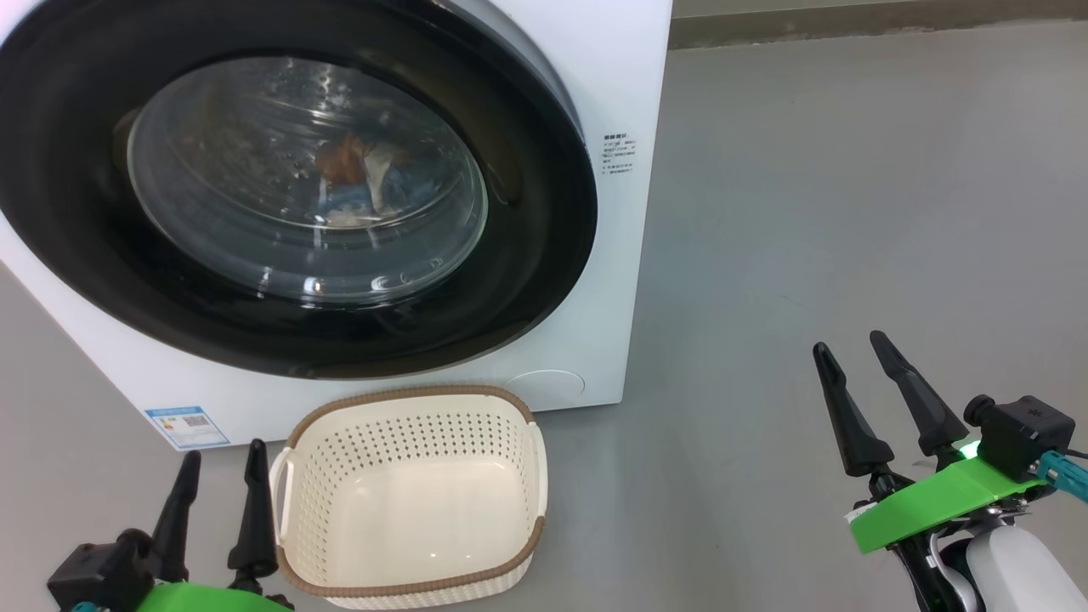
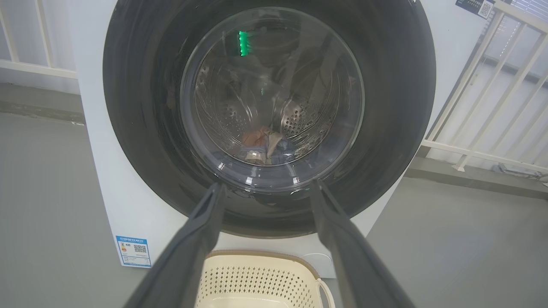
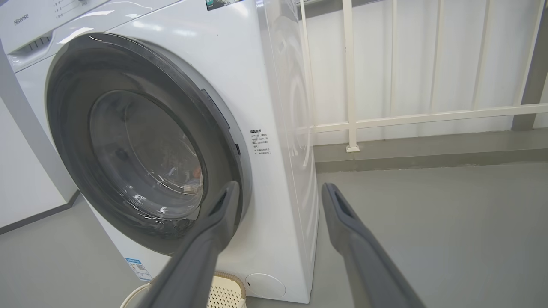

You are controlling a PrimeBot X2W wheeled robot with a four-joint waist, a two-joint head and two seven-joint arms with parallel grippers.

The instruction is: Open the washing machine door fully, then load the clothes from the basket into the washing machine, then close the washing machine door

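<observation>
I'm looking down from the head camera at the washing machine (image 1: 612, 102), a white box standing on the grey floor (image 1: 807, 212). Its door (image 1: 527, 255) sits flush against the front, closed, a glossy black ring around the bulging glass. Through that glass I see the clothes (image 1: 357, 183) lying low in the steel drum, a small heap of blue, white and orange. The left wrist camera shows the same heap at the bottom of the drum, behind the window.

The basket (image 1: 408, 393) stands upright on the floor just in front of the machine, below the door's lower edge. I cannot tell whether its far rim touches the front panel. Its perforated cream walls and smooth bottom show bare. A small blue sticker (image 1: 187, 427) marks the machine's lower left corner, just left of the basket.

My left gripper (image 1: 223, 450) hangs just beside the basket's left handle, fingers spread apart and pointing at the machine, nothing between them. In its wrist view the two fingers frame the bottom of the door glass without touching it.

My right gripper (image 1: 850, 342) is well apart to the right, over bare floor, past the machine's right corner. Its fingers are also released and wide, gripping nothing. Its wrist camera looks along the machine's right side, with a white railing (image 3: 351, 85) behind.
</observation>
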